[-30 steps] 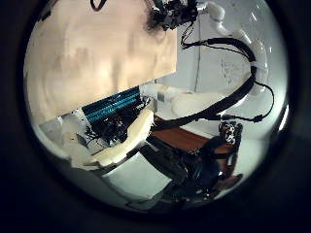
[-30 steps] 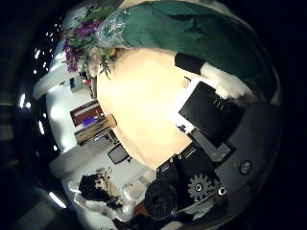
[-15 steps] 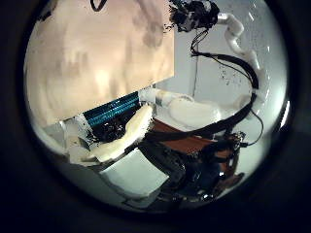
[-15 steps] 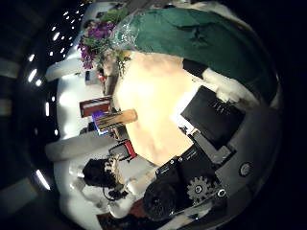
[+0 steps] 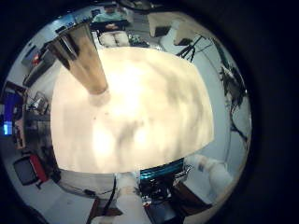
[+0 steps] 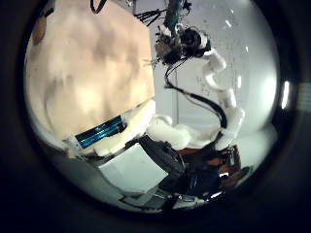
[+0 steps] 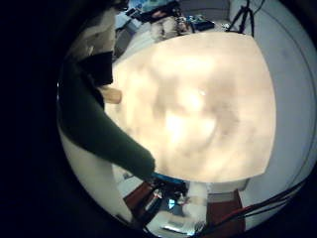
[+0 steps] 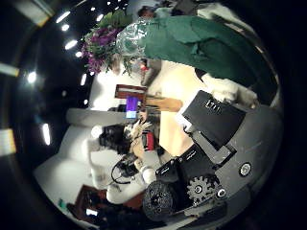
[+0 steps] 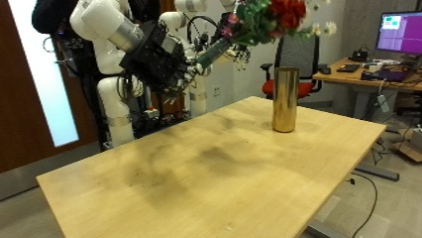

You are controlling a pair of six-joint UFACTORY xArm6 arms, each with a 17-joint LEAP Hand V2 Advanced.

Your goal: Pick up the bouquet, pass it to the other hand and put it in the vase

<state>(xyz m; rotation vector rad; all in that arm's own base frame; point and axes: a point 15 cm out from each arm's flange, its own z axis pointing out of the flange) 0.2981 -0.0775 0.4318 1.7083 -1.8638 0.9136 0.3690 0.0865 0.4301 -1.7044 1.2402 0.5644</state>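
Note:
In the outside view my right hand (image 9: pixel 161 57) is raised over the table's far side and shut on the green-wrapped stem of the bouquet (image 9: pixel 267 17). The red, purple and white flowers stick out above the tall gold vase (image 9: pixel 283 99), which stands upright near the table's far edge. The right thumb side palm view shows the green wrap (image 8: pixel 192 43) close against the palm and the flowers (image 8: pixel 106 43). The right little finger side palm view shows the wrap (image 7: pixel 99 124). My left hand (image 5: pixel 131 201) is high over the table, fingers relaxed, holding nothing, with the vase (image 5: pixel 86 61) below it.
The light wooden table (image 9: pixel 211 178) has its edges near the vase and at the front. Behind it stand an office chair (image 9: pixel 309 61) and a desk with a monitor (image 9: pixel 398 33). A dark door (image 9: pixel 24 89) stands beside the arms.
Both palm cameras have moved. The right hand with the bouquet has turned and still holds it. In the left thumb side palm view the right hand with the bouquet now looks nearer.

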